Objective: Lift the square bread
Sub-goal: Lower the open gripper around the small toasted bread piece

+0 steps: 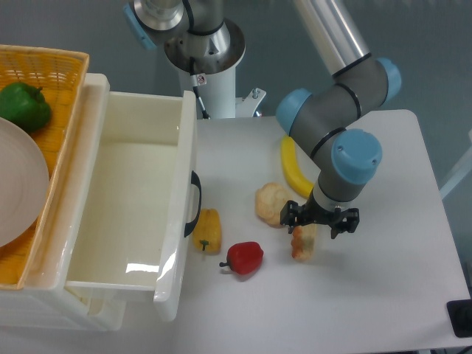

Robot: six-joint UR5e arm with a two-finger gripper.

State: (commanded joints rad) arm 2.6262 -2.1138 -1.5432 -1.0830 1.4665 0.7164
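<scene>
Table (383, 295), white, fills the centre and right of the frame. White drawer (133, 214), pulled open, occupies the left half, with a dark handle (195, 203) on its front panel. Woven basket (51, 74) sits at the upper left edge, holding a pale plate (18, 184) and a green pepper (23, 105). Robot arm (335, 103), grey with blue joint caps, descends from the top centre toward the middle right of the frame.

Gripper (316, 225) sits directly over the upper end of the square bread (304, 243), its black fingers straddling the slice; whether the jaws have closed on it cannot be told from this view. The square bread rests on the table just right of centre, lower middle of the frame, pale tan with reddish-orange edges.

Yellow banana (293, 171) lies above the gripper, partly behind the arm. Round beige bun (271, 204) sits just left of the gripper. Red pepper (245, 257) lies lower centre; yellow-orange pepper (208, 230) lies left of it, just beside the drawer front.
</scene>
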